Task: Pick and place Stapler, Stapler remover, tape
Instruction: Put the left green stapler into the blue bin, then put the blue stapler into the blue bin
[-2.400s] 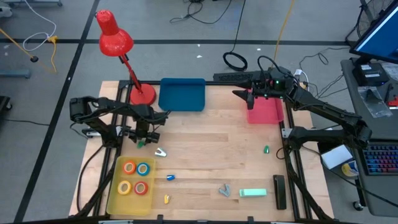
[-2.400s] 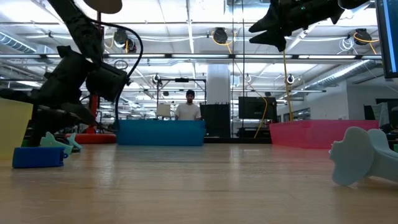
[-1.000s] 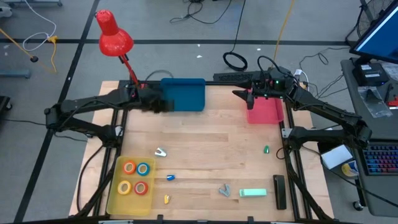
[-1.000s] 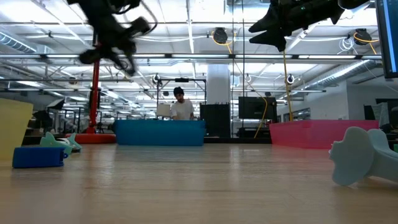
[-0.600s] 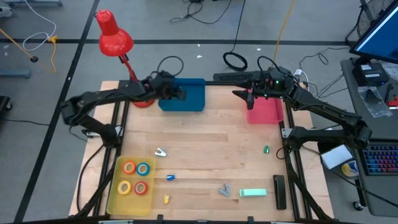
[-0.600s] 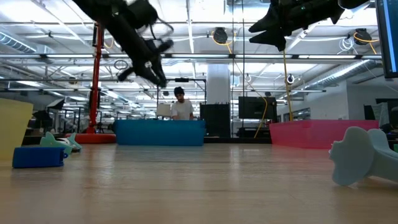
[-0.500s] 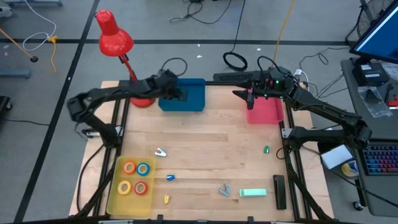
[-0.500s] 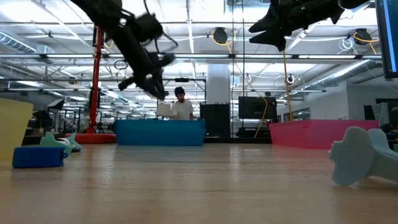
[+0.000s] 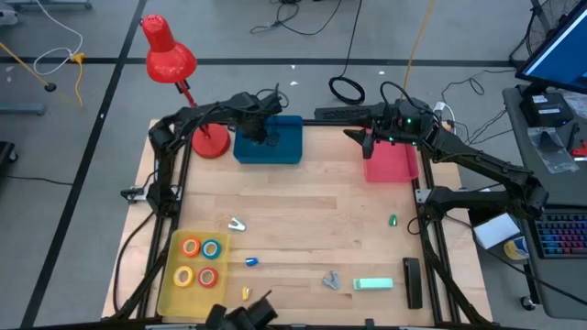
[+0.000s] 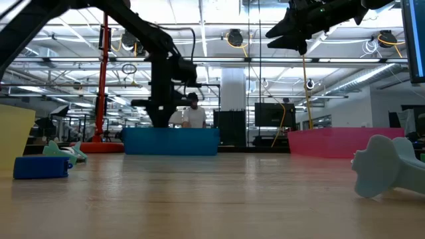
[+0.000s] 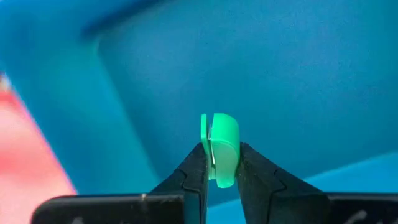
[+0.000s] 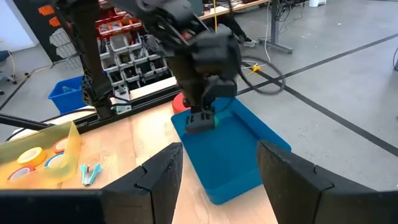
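My left gripper (image 9: 260, 137) hangs over the blue tray (image 9: 284, 147) at the table's far edge, shut on a small green piece (image 11: 219, 148). The right wrist view shows that gripper (image 12: 202, 121) low inside the tray (image 12: 239, 162). My right gripper (image 9: 364, 139) stands open and empty above the pink tray (image 9: 393, 165). The tape rolls (image 9: 200, 261) lie in the yellow tray (image 9: 170, 275). The mint stapler (image 9: 373, 284) lies flat near the front edge, beside a grey-blue stapler remover (image 9: 330, 280). A pale stapler remover (image 9: 237, 224) lies mid-left. My left gripper pinches the green piece by its lower end (image 11: 217, 174) between its two fingertips, one finger (image 11: 196, 168) on each flat side. The fingers point down from above. The piece's rounded end sticks out beyond the tips, clear of the blue tray's floor.
A red desk lamp's base (image 9: 210, 140) stands just left of the blue tray. Small green (image 9: 393, 220), blue (image 9: 251, 261) and yellow (image 9: 246, 293) bits and a black bar (image 9: 412, 280) lie on the wood. A dark shape (image 9: 243, 316) shows at the near edge.
My left gripper has swung from beside the lamp base toward the table's far edge, over the blue tray. It has turned to point down and risen a little, now shut on the green piece.
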You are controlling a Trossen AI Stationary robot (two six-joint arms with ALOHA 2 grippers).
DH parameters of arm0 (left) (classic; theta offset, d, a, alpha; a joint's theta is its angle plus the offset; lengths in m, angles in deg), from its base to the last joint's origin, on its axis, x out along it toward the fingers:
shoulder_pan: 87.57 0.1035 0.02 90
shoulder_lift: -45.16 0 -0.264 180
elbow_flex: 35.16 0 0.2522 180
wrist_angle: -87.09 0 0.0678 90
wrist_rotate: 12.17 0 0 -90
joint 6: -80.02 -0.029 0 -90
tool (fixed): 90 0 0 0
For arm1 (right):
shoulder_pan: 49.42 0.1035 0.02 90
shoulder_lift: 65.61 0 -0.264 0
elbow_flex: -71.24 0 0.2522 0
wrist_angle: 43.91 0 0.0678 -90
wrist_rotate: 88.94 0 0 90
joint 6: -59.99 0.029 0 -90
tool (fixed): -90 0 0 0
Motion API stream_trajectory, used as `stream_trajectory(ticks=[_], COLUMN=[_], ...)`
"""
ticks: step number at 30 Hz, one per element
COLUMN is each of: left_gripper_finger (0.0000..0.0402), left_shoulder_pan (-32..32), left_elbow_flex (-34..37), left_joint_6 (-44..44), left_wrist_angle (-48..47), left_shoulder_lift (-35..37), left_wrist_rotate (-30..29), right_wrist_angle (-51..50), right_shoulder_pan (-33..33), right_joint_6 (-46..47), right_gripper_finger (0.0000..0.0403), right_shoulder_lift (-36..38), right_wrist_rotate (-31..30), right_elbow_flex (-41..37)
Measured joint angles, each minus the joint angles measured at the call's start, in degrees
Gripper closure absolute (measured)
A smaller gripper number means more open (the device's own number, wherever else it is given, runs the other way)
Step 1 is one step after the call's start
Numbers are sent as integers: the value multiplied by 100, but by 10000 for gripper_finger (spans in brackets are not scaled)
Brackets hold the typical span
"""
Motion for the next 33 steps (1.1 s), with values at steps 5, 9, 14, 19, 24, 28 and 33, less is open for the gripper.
stream_trajectory(ticks=[5, 9, 14, 19, 24, 28, 33], left_gripper_finger=[344, 344, 339, 295, 247, 226, 220], left_shoulder_pan=[228, 252, 252, 220, 219, 228, 246], left_elbow_flex=[-30, -30, -33, -33, -33, -33, -28], left_joint_6=[261, 378, 337, 268, 253, 242, 242], left_wrist_angle=[-472, -587, -685, -674, -661, -666, -693], left_shoulder_lift=[-331, -375, -373, -373, -373, -373, -208], left_wrist_rotate=[402, 460, 516, 542, 532, 554, 657], right_wrist_angle=[0, -2, -2, -2, -2, -2, -2], right_shoulder_pan=[2, 2, 2, 2, 2, 2, 2], right_joint_6=[0, 0, 0, 2, 2, 2, 4], right_gripper_finger=[206, 206, 206, 206, 206, 206, 206], right_shoulder_lift=[0, 0, 0, 0, 0, 0, 0], right_wrist_rotate=[-2, -2, -5, -5, -5, -4, 11], right_elbow_flex=[0, 0, 0, 0, 0, 0, 0])
